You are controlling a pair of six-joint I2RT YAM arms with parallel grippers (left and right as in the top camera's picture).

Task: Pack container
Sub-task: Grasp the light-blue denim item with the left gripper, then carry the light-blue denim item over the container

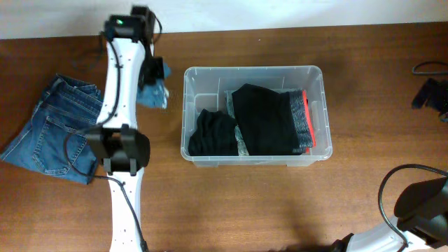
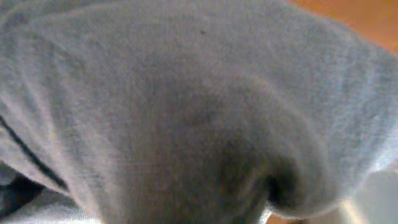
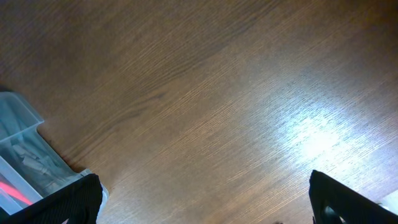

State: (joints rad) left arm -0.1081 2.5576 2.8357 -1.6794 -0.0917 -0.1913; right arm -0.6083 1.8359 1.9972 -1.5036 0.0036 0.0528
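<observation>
The container (image 1: 315,78) is a clear bin in the middle of the table, holding black folded clothes (image 1: 262,119), one with a grey and red waistband (image 1: 302,119). My left gripper (image 1: 155,73) is just left of the bin, holding a light blue-grey garment (image 1: 154,96) above the table. In the left wrist view that garment (image 2: 186,106) fills the frame and is gathered into a fold where the jaws are, hiding the fingers. My right gripper (image 3: 205,211) hangs open over bare wood, nothing between its fingers (image 3: 62,199). A corner of the container (image 3: 18,143) shows at its left.
Blue jeans (image 1: 56,126) lie spread at the table's left, partly under the left arm (image 1: 122,150). A black cable and fitting (image 1: 430,91) sit at the right edge. The right arm (image 1: 420,203) is at the bottom right corner.
</observation>
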